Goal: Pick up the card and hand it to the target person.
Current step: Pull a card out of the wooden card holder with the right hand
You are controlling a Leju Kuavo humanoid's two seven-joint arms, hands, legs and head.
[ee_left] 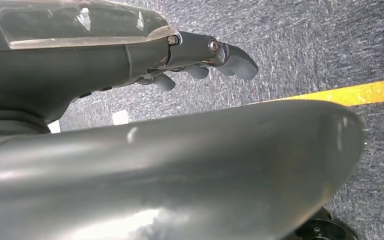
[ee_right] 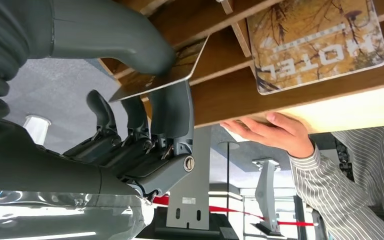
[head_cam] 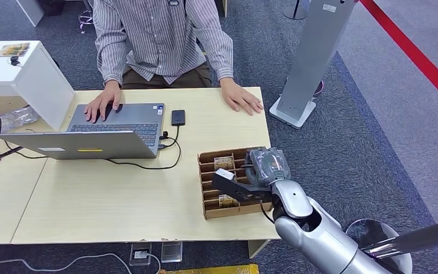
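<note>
Pinching a thin brown printed card (ee_right: 167, 70) between thumb and fingers, the right hand (head_cam: 245, 180) holds it over the slotted cardboard rack (head_cam: 208, 211), apparently lifting it clear. Left hand (ee_left: 200, 60) hangs empty, fingers nearly straight. Beyond, the striped-shirted person (head_cam: 165, 40) sits, one palm (head_cam: 242, 97) on the pale wooden desk (head_cam: 108, 194).

Brown cardboard organizer (head_cam: 208, 212), golden leaf-patterned card (ee_right: 316, 40), striped grey-white shirt (head_cam: 159, 34), pale wood table (head_cam: 102, 200), silver laptop (head_cam: 85, 142), red barrier belt (head_cam: 416, 54), speckled grey carpet (head_cam: 342, 160)
</note>
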